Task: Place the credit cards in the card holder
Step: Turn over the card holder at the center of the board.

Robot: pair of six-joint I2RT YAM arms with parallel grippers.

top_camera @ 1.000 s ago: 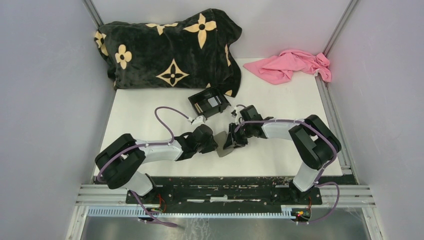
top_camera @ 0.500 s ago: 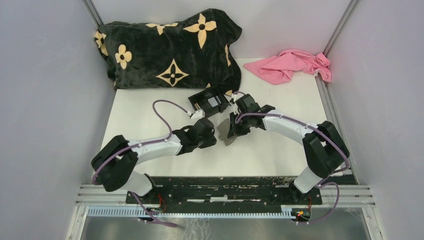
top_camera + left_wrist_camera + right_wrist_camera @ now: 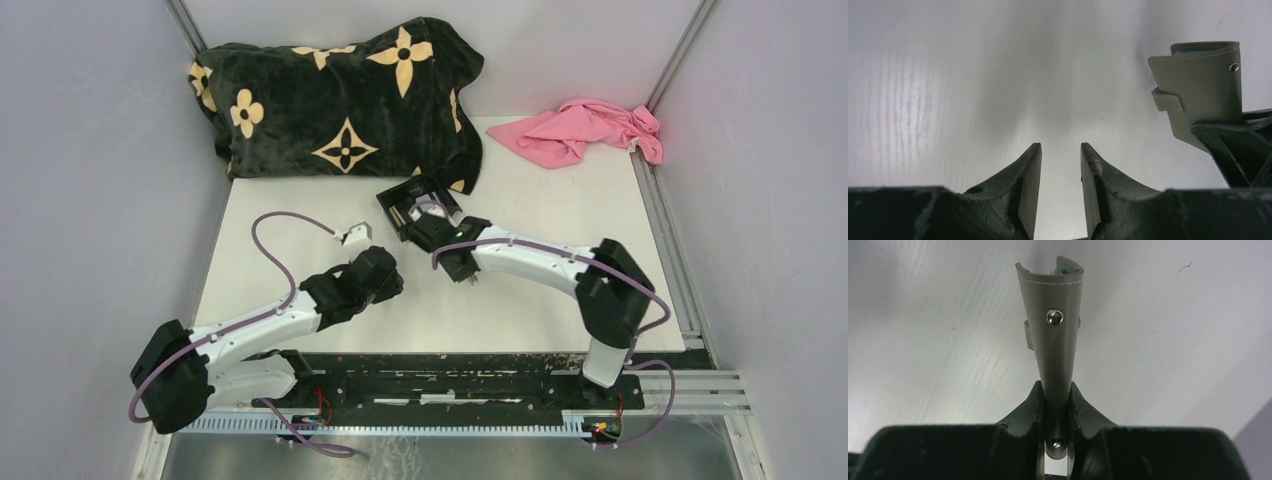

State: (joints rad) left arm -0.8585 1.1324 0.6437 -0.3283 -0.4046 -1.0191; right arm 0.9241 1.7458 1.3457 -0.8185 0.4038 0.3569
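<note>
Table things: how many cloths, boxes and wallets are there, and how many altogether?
Cloths: 2, the black flowery blanket and the pink cloth.
Boxes: 1, the black box.
Wallets: 1, the grey wallet, pinched in the right hand.
Total: 4.

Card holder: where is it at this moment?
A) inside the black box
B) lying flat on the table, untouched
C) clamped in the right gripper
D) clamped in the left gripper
C: the right wrist view shows the grey card holder pinched edge-on in the right gripper, while the left gripper is open with nothing between its jaws.
</note>
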